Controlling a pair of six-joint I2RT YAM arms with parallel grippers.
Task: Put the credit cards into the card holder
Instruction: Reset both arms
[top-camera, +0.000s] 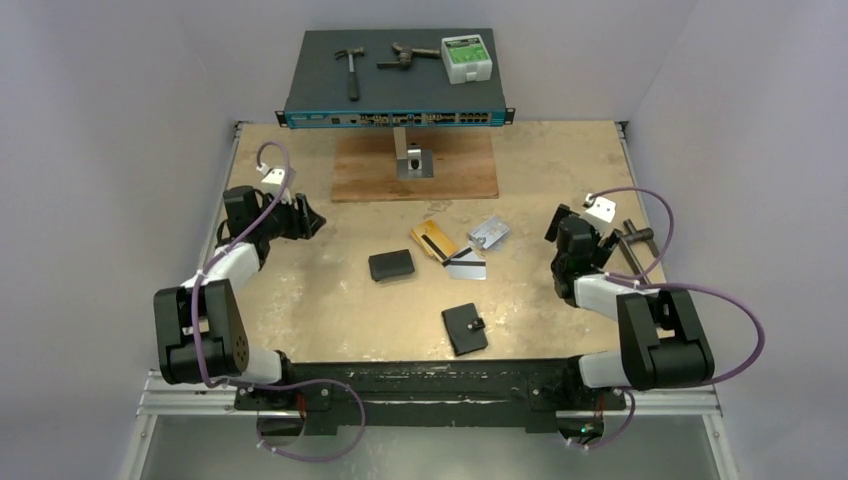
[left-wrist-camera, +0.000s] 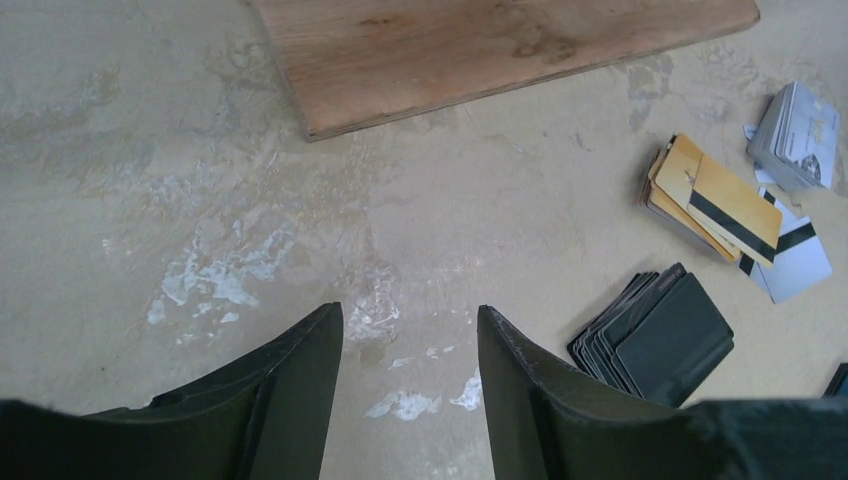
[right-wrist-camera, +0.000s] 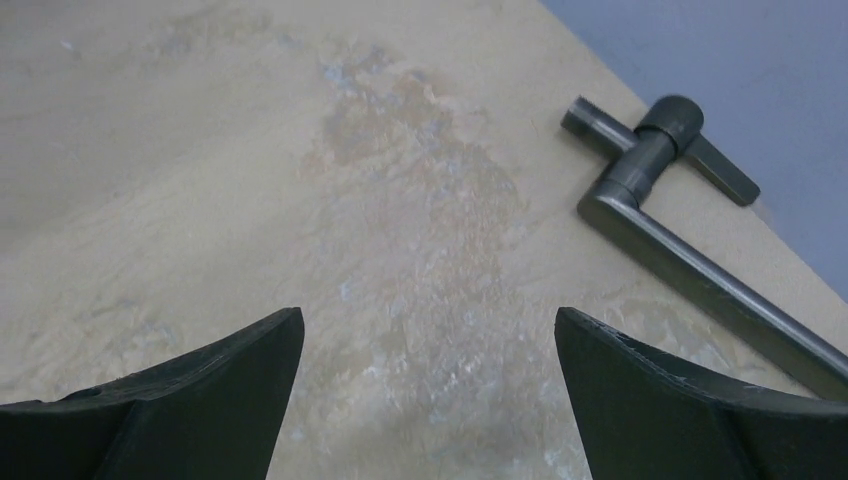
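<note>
**Item: card loading, opening stage.** No card is held, and none is judged stowed yet

**Left end effector** (left-wrist-camera: 410, 395): fingers are parted moderately with nothing between them. It is poised over bare tabletop (left-wrist-camera: 150, 150), to the left of the cards

**Right end effector** (right-wrist-camera: 428, 400): fingers are spread wide and nothing is held. It is poised near a metal lever handle (right-wrist-camera: 660, 200)

**Step in hand (judged):** a first card is to be picked up.
- The gold-orange card (top-camera: 433, 238) is best pinched where its edge overhangs a neighbour, since a flat thin card offers little purchase.
- A low, shallow approach is advised.
- The card holder (top-camera: 465, 328) is to be opened and steadied by the other arm before insertion.
- The stack of plain black cards (top-camera: 391, 265) is not to be mistaken for it (no tab is seen on it)

**Credit cards** (left-wrist-camera: 715, 195): thin plastic rectangles, clustered mid-tabletop.
- The gold-orange one bears a dark stripe and is laid partly over the white-silver card (top-camera: 466, 268), which is also striped.
- The silver-grey card (top-camera: 488, 232) is set just beside them and carries print

**Card holder:** small, black, closed and lying flat, with a snap tab toward one edge. It is placed nearer the arm bases than the cards, and apart from them
</note>
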